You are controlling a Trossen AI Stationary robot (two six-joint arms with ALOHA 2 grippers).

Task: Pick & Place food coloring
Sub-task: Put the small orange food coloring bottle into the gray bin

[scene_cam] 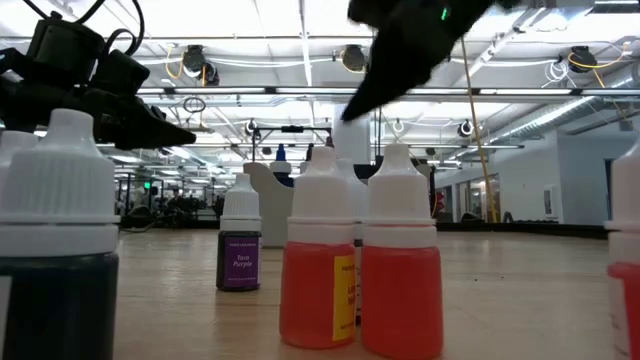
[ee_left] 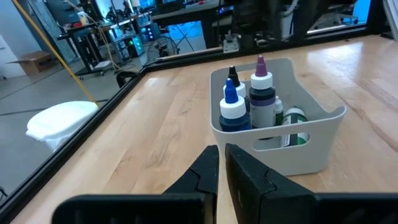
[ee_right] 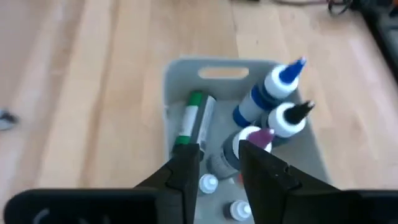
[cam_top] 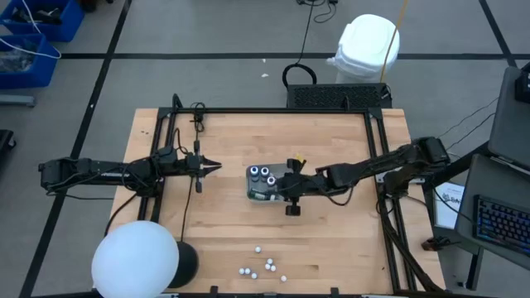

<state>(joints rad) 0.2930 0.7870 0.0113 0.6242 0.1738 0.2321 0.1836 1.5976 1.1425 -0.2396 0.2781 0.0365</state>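
Note:
A grey tray [cam_top: 251, 187] sits mid-table and holds the three larger food coloring bottles [cam_top: 265, 173], upright with blue, black and purple tips [ee_right: 277, 93]. A green-capped one [ee_right: 196, 118] and small white-capped ones lie beside them. Several tiny bottles [cam_top: 265, 266] stand near the table's near edge. The low view shows them close up as two orange bottles [scene_cam: 365, 270], a purple one [scene_cam: 240, 255] and a dark one [scene_cam: 50, 260]. My right gripper [ee_right: 221, 155] hovers open over the tray [ee_right: 217, 62], with nothing between its fingers. My left gripper [cam_top: 211, 168] is shut, left of the tray [ee_left: 298, 155].
A white globe on a dark base [cam_top: 135, 258] stands at the near-left corner. Black frame rails [cam_top: 374, 149] run along the left, far and right table edges. A white bin [cam_top: 368, 45] stands beyond the far edge. Bare wood lies between the tray and the tiny bottles.

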